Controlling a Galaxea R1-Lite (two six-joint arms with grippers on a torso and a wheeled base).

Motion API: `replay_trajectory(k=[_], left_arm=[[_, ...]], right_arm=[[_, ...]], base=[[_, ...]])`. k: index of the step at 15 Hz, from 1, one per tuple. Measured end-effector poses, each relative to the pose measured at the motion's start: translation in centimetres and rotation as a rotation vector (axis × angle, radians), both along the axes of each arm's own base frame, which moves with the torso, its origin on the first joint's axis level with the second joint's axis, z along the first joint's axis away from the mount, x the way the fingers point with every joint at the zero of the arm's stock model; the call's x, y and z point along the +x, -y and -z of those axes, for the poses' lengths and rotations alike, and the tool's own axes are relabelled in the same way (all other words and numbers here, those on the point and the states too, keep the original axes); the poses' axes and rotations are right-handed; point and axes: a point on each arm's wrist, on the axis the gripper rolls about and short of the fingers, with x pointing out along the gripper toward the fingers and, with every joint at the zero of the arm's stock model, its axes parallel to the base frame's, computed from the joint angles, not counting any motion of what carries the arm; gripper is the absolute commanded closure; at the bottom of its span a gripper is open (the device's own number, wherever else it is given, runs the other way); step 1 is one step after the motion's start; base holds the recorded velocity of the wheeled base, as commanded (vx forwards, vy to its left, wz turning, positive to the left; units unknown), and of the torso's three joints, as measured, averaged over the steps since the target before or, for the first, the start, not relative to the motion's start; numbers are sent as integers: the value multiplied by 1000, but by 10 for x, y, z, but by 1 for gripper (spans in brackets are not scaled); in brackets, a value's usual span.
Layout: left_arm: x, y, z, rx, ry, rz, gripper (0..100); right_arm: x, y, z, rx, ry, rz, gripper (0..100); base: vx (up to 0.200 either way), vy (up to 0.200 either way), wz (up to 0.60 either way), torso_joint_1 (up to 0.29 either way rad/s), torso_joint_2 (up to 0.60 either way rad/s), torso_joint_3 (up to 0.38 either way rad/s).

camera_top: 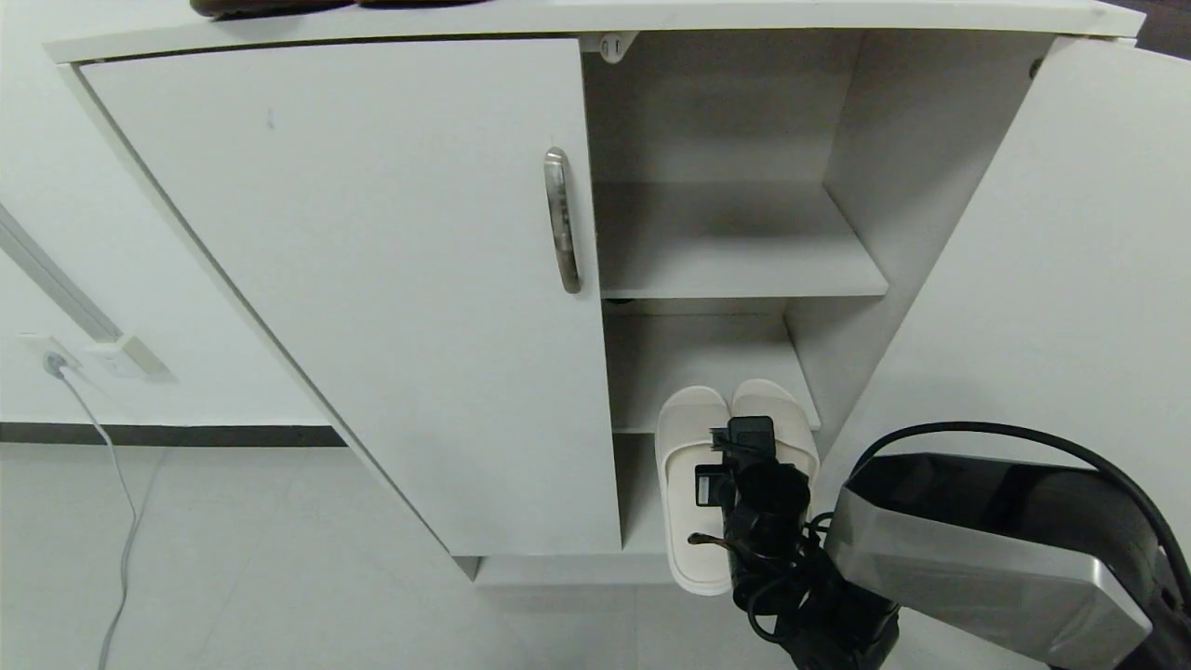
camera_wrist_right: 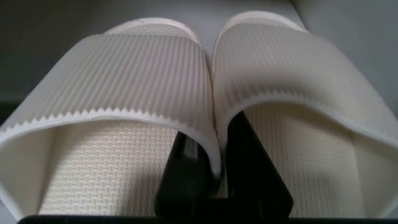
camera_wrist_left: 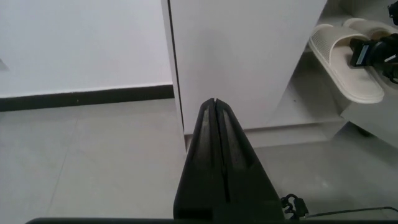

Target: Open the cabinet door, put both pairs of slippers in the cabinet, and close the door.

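My right gripper [camera_top: 742, 442] is shut on a pair of white slippers [camera_top: 687, 465], pinching the two inner strap edges together [camera_wrist_right: 214, 165]. The slippers [camera_wrist_right: 124, 81] lie side by side with their toes pointing into the open right half of the white cabinet [camera_top: 735, 242], at the level of the lower shelf [camera_top: 698, 372]; their heels stick out in front. Whether they rest on the shelf I cannot tell. The left wrist view shows my left gripper [camera_wrist_left: 214, 109] shut and empty, low over the floor in front of the closed left door [camera_top: 372, 279], with the slippers [camera_wrist_left: 345, 62] farther off.
The right door [camera_top: 1051, 279] stands swung open at the right. A metal handle [camera_top: 561, 219] runs down the left door's edge. Dark objects [camera_top: 270, 6] lie on the cabinet top. A wall socket with a cable [camera_top: 53, 363] is at the left, above grey floor [camera_top: 233, 558].
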Motion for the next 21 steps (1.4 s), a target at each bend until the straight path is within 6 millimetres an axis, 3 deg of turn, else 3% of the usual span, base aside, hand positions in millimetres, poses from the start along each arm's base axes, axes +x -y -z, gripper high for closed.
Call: replay_trajectory(k=[7, 15, 21], left_arm=[[0, 0, 0, -1, 0, 0, 100], [0, -1, 0, -11, -1, -22, 100], [0, -1, 0, -17, -1, -22, 100]], right_arm=[[6, 1, 3, -26, -33, -42, 100], [67, -12, -28, -28, -42, -62, 100], [114, -3, -39, -15, -36, -15, 100]], base=[[0, 0, 0, 0, 0, 0], [0, 0, 0, 0, 0, 0], [0, 0, 0, 0, 0, 0]])
